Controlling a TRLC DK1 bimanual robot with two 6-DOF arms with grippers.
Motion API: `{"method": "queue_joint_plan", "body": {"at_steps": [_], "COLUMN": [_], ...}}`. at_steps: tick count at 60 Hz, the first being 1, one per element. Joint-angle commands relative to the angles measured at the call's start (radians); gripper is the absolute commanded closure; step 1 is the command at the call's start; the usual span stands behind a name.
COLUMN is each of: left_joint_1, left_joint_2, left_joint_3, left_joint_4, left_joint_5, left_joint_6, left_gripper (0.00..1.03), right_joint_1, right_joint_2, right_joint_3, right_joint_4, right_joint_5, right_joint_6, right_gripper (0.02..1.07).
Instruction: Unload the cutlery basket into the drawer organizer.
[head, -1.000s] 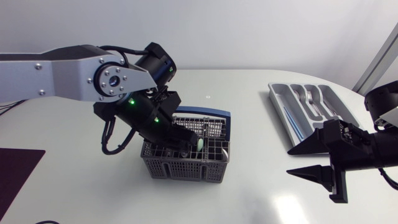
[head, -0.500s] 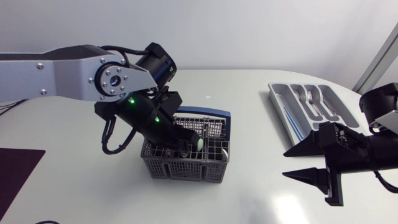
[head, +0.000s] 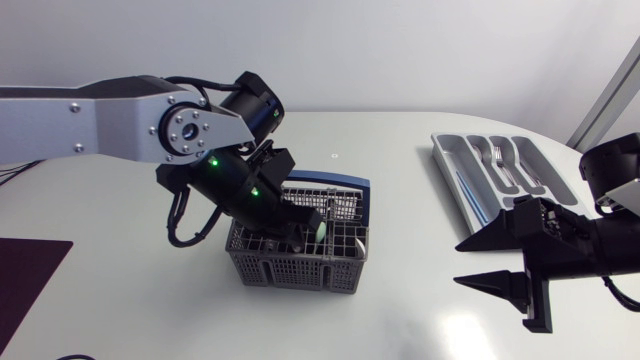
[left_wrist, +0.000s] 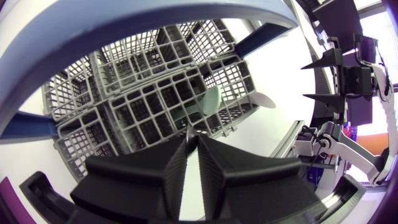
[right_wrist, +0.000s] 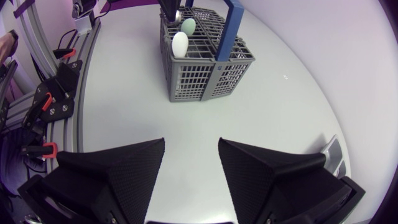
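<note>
**Head view.** Dark grey mesh cutlery basket w/ blue handle (head: 300, 272) sits about mid-tabletop, a little toward the near edge. L arm comes in from the left edge and bends down. The left gripper (head: 303, 233) is dipped into the basket's near-side compartments. Pale green plastic spoon (head: 322, 231) stands bowl-up just beside the tips. Stowed that way, only its upper end can be grabbed. Grey plastic drawer organizer (head: 450, 160) lies at the far right corner of the tabletop, well apart from the basket. Metal forks (head: 500, 165) already lie in one slot, so unloading looks part done (judgement). Right gripper (head: 497, 262) hovers near the right edge w/ fingers wide apart and nothing held. Prob. parked clear of the L arm's work.

**L wrist view.** Fingers are drawn nearly together, only a slit between. The tips meet on a metal utensil beside the green spoon, which reads as clamped on it, though the contact is partly hidden. Entry is from above, since the mesh walls block any side approach. White plastic spoon (left_wrist: 264, 99) pokes out at the basket's right end.

**R wrist view.** Wedge fingers are spread w/ bare tabletop between them. The basket is ahead, well apart. Both spoon bowls stand over its rim, w/ the left gripper above them.
</note>
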Motion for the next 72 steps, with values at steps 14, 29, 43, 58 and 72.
{"method": "queue_joint_plan", "body": {"at_steps": [14,29,43,58,72], "left_joint_1": [0.023,0.033,0.049,0.074,0.105], "left_joint_2": [0.013,-0.001,-0.015,-0.021,-0.027], "left_joint_3": [0.022,0.013,-0.019,-0.042,-0.062], "left_joint_4": [0.008,0.01,0.025,0.046,0.066], "left_joint_5": [0.046,0.059,0.072,0.086,0.117], "left_joint_6": [-0.02,-0.025,-0.025,-0.025,-0.025], "left_gripper": [0.99,0.99,0.99,0.99,0.99], "right_joint_1": [0.009,0.012,0.015,0.017,0.026], "right_joint_2": [-0.009,-0.027,-0.032,-0.032,-0.032], "right_joint_3": [-0.037,-0.038,-0.043,-0.053,-0.055], "right_joint_4": [0.002,-0.004,-0.004,0.002,0.002], "right_joint_5": [-0.005,-0.004,-0.004,-0.004,-0.004], "right_joint_6": [0.018,0.018,0.018,0.018,0.019], "right_gripper": [0.43,0.43,0.43,0.43,0.43]}}
